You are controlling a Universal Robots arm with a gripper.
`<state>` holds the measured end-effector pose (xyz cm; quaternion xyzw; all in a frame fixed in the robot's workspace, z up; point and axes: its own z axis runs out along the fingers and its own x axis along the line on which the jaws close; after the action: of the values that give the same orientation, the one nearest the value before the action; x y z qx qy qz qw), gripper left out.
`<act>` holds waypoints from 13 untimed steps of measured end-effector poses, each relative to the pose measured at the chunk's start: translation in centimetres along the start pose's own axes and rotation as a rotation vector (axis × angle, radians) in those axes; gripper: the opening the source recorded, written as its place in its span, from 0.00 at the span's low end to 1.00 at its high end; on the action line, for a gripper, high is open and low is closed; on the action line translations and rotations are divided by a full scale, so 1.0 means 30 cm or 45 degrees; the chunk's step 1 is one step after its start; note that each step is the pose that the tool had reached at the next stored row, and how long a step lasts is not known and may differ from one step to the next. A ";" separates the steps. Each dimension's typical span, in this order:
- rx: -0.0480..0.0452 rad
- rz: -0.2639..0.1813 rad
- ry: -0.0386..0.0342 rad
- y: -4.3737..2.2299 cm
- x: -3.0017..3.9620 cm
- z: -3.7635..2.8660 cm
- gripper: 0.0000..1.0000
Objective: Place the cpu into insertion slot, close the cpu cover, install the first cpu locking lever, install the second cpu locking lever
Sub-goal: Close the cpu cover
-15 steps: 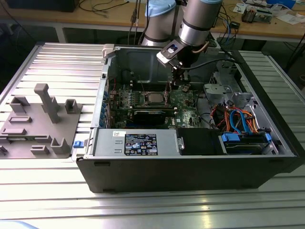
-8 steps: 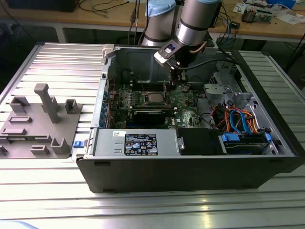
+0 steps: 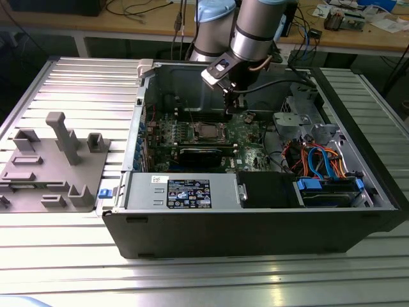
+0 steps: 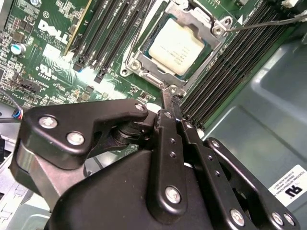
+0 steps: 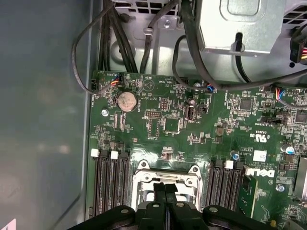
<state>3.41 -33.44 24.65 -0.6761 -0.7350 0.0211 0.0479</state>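
Item: cpu (image 4: 176, 45). Pale silver square, seated flat in the insertion slot (image 4: 128, 67) on the green motherboard (image 5: 158, 120). The cpu cover (image 4: 204, 19) lies closed over it, and the chip's top shows through the square window.

Gripper (image 4: 170, 98): black fingers (image 4: 165, 143) pressed together, with nothing seen between them. The tip is just beside one corner of the cover frame; I cannot tell whether it touches.

Arm (image 3: 252, 25): it comes down from the far side of the case (image 3: 255, 236) into the open interior. The wrist is tilted and the gripper points down at the board, just to the exterior view's right of the socket.

Flanking the socket: banks of black memory slots (image 5: 108, 187) on both sides.

First wrist view: the closed fingertips overlap the near edge of the cover. Beyond it on the board are a coin cell (image 5: 127, 101), black cable bundles (image 5: 120, 43) and a grey metal box (image 5: 240, 24).

Second wrist view: the chip's metal top and the gripper's linkage bars with their screws.

Exterior view: the whole case lies on its side on a ribbed aluminium table (image 3: 77, 83). A labelled power supply (image 3: 185, 192) sits along the near wall. Blue and orange cables (image 3: 319, 160) lie at the exterior view's right. A grey plastic fixture (image 3: 57, 160) stands close beside the case on the table at that view's left.
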 end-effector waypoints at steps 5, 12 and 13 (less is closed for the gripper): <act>0.000 0.000 0.0001 -0.012 0.001 0.003 0.11; 0.000 0.000 0.0009 -0.026 0.002 0.006 0.11; 0.000 0.000 0.0009 -0.028 0.002 0.007 0.11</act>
<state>2.57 -33.44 24.53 -0.6761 -0.7350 0.0208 0.0482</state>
